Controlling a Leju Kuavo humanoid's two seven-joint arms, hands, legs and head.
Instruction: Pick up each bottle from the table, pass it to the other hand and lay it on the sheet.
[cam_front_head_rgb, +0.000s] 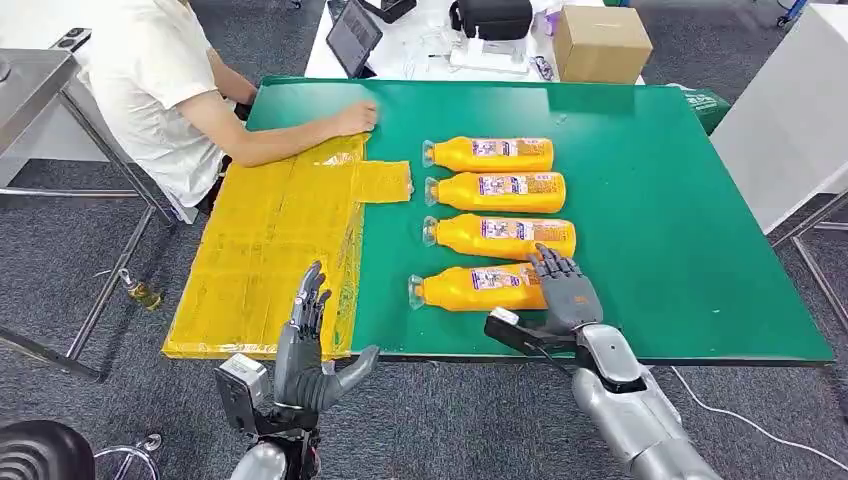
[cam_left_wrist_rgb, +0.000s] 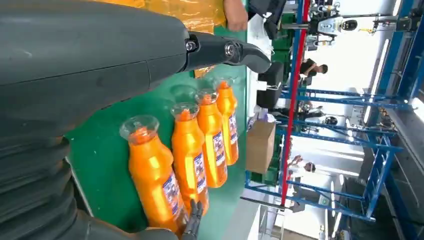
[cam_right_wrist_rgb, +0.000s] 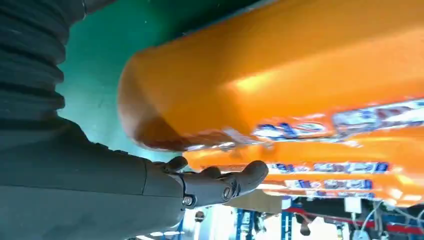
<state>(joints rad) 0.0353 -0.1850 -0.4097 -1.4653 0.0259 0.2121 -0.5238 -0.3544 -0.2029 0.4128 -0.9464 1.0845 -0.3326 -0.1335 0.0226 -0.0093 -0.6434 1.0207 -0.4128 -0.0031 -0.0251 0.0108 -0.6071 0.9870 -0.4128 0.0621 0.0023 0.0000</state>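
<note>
Green worktop lies bare at frame right. Right hand, fingers spread, rests over the nearest orange bottle's base by the lower edge. Left hand hangs spread and empty beside the yellow sheet.

No word, brand or number is coming through legibly in any view. Each of the four orange plastic bottles lying on the green table is wearing a blue, white and red printed label around its body, but the print is showing only as blurred blocks: the nearest bottle, the second bottle just beyond it, the third bottle and the farthest bottle. Beyond the table's far edge, the brown cardboard box is showing plain sides, and the dark tablet screen is displaying nothing that can be made out.
</note>
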